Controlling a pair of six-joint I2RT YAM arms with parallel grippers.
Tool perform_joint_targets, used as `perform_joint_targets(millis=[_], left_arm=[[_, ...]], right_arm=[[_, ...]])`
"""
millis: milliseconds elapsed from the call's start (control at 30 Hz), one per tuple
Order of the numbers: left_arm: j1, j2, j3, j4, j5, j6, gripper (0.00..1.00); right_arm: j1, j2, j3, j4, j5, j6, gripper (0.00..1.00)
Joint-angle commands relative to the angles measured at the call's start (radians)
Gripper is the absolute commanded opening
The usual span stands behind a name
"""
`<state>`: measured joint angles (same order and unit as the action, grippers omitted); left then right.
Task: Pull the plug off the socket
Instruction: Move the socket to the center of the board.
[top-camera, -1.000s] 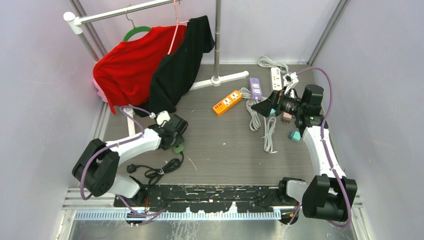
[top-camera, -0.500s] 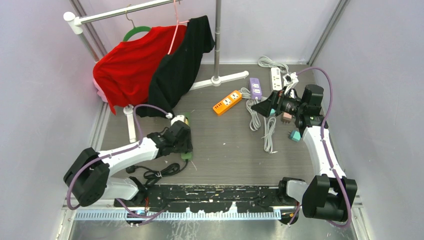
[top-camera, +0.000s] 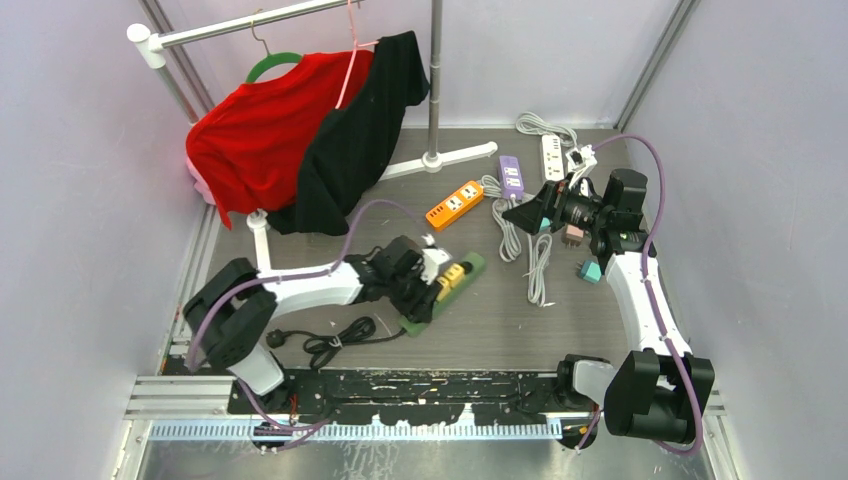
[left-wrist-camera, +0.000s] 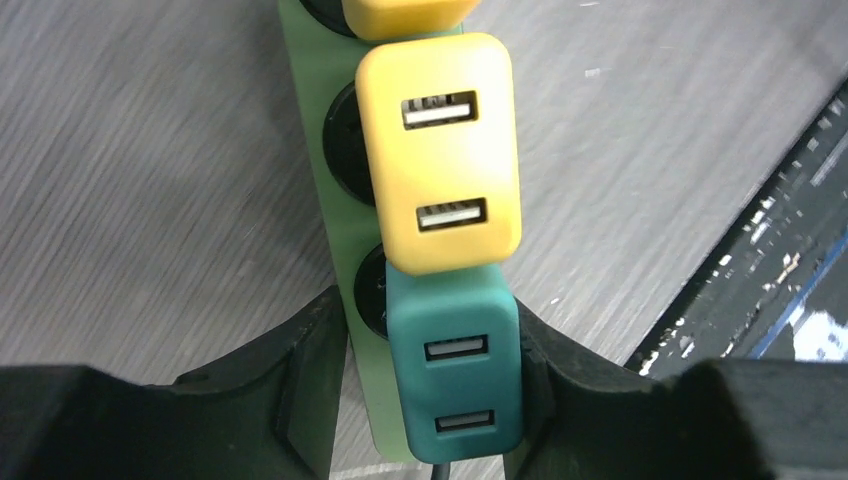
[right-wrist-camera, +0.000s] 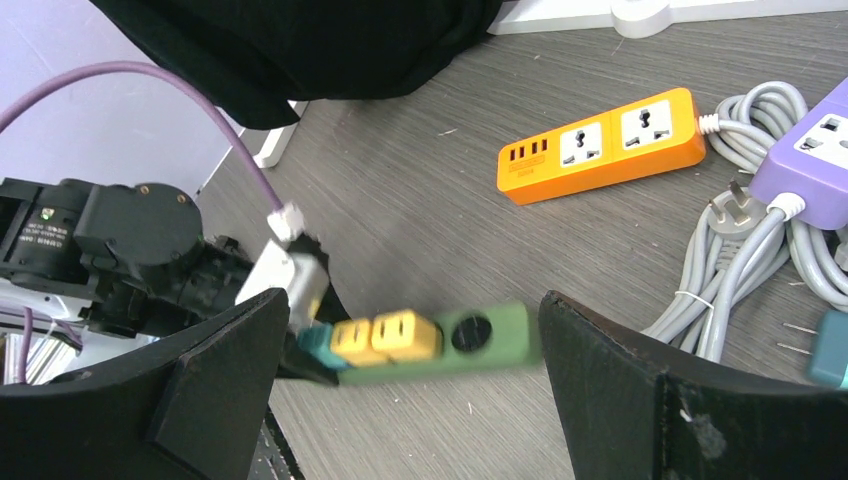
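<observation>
The left gripper (left-wrist-camera: 425, 315) pinches the near end of the green power strip (left-wrist-camera: 315, 150): 1 pad presses the strip's edge, and the other presses the side of the teal plug (left-wrist-camera: 455, 370) seated in the last socket. Just beyond the teal plug sit 2 yellow plugs (left-wrist-camera: 440, 150), also in the strip's sockets. Seen from above, the strip lies diagonally near the middle of the table, with its far end pointing toward the grey cables; the orange power strip (top-camera: 454, 204) lies apart from it. Whether the green strip rests on the table or is raised cannot be told, and it looks blurred in the right wrist view. A black cord (top-camera: 325, 340) is coiled near the left arm. The right gripper (top-camera: 520, 214) hangs with its jaws spread wide and nothing between them, over grey cables (top-camera: 512, 235) near the purple power strip (top-camera: 511, 176).
</observation>
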<state>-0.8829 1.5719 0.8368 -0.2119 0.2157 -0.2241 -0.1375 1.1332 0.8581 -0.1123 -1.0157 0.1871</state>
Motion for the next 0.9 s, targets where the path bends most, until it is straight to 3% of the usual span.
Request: perform_joint_targets(millis=[0, 67, 167, 300, 400, 500, 600, 733, 867], left_arm=[[-0.091, 0.132, 0.122, -0.051, 0.198, 0.299, 0.02], [-0.131, 0.189, 0.190, -0.106, 0.150, 0.347, 0.09], [-0.181, 0.235, 0.238, -0.134, 0.055, 0.392, 0.34], [-0.200, 0.219, 0.225, -0.089, -0.002, 0.403, 0.54], [-0.200, 0.154, 0.174, -0.029, -0.028, 0.401, 0.64], [-0.201, 0.072, 0.117, 0.037, -0.047, 0.393, 0.68], [-0.200, -0.020, 0.053, 0.104, -0.064, 0.378, 0.69], [-0.202, -0.155, -0.058, 0.234, -0.056, 0.342, 0.69], [-0.200, -0.287, -0.226, 0.431, -0.089, 0.272, 0.82]], right_arm=[[0.001, -0.002, 0.014, 0.014, -0.012, -0.029, 1.00], [0.000, -0.003, 0.015, 0.006, -0.010, -0.041, 1.00], [0.001, 0.000, 0.025, -0.029, -0.002, -0.082, 1.00], [0.001, 0.001, 0.054, -0.143, 0.012, -0.213, 1.00], [0.001, 0.000, 0.070, -0.230, 0.008, -0.356, 1.00], [0.001, 0.001, 0.072, -0.319, -0.024, -0.500, 0.99], [0.000, 0.000, 0.078, -0.522, -0.129, -0.804, 0.99], [0.001, 0.018, 0.069, -0.887, -0.210, -1.411, 1.00], [0.019, 0.077, 0.042, -1.031, -0.183, -1.689, 1.00]])
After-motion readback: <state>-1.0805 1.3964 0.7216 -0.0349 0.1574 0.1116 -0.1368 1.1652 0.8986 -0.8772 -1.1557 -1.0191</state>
